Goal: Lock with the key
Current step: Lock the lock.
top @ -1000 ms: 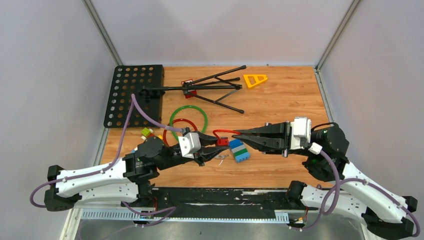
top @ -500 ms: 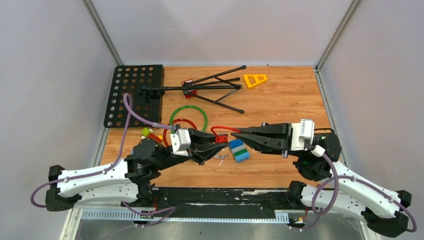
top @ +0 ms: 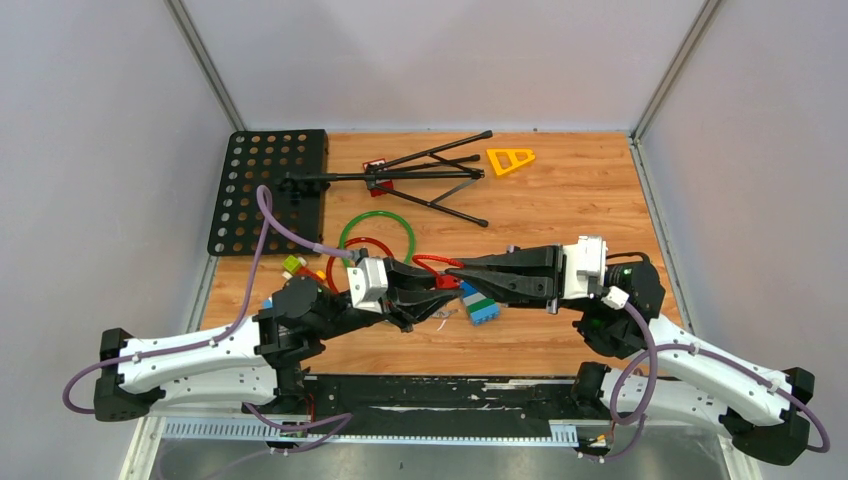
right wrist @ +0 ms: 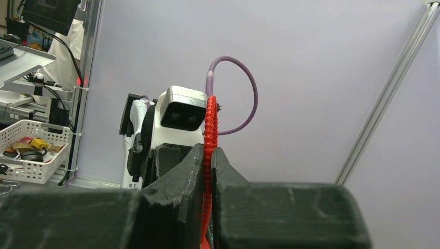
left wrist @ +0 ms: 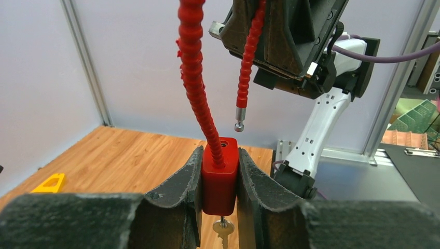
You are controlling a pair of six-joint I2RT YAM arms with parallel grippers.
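Steady the red lock body (left wrist: 219, 181) clamped in the left gripper (top: 440, 286) above the table (top: 560, 190), key (left wrist: 223, 231) dangling beneath, and, right gripper (right wrist: 208, 155) pinched on the red cable (left wrist: 193, 62), steer its metal tip (left wrist: 239, 120) straight into the open hole (left wrist: 224, 144).

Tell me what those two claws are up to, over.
Left claw shut on red lock, key underneath. Right claw pinching red cable, tip just above lock's hole. Nothing in between.
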